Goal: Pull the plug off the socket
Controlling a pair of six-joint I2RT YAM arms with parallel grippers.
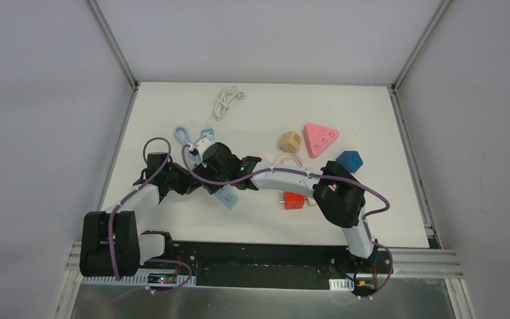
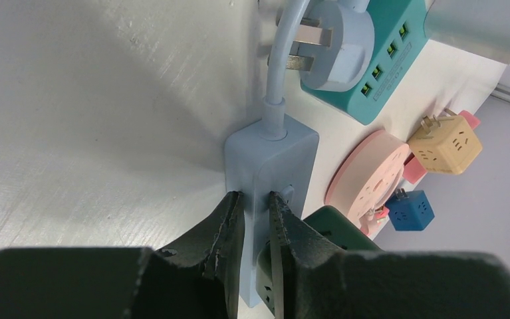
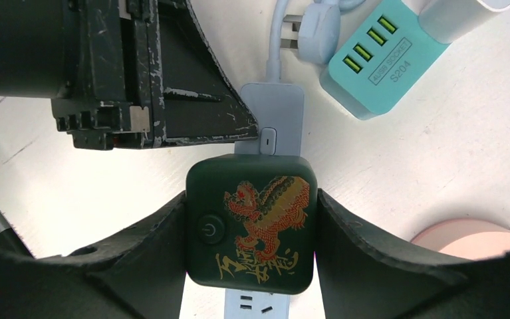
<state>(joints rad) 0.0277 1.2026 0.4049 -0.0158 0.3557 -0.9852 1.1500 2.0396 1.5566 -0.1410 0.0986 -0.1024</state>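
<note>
Plug (image 3: 255, 199), dark green, sits on the pale blue power strip (image 3: 280, 106), clamped by the right gripper (image 3: 251, 232). Left gripper (image 2: 253, 199), nearly shut, presses against that strip.

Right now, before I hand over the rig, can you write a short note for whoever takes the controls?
Left gripper: shut, tips against the light blue power strip near its cord end, apparently steadying it.
Right gripper: shut on the dark green plug, one finger on each side.
Done: both arms are in place.
Left to do: the plug looks seated in the strip, not yet pulled. Probably lift it straight off while the left arm pins the strip.
</note>
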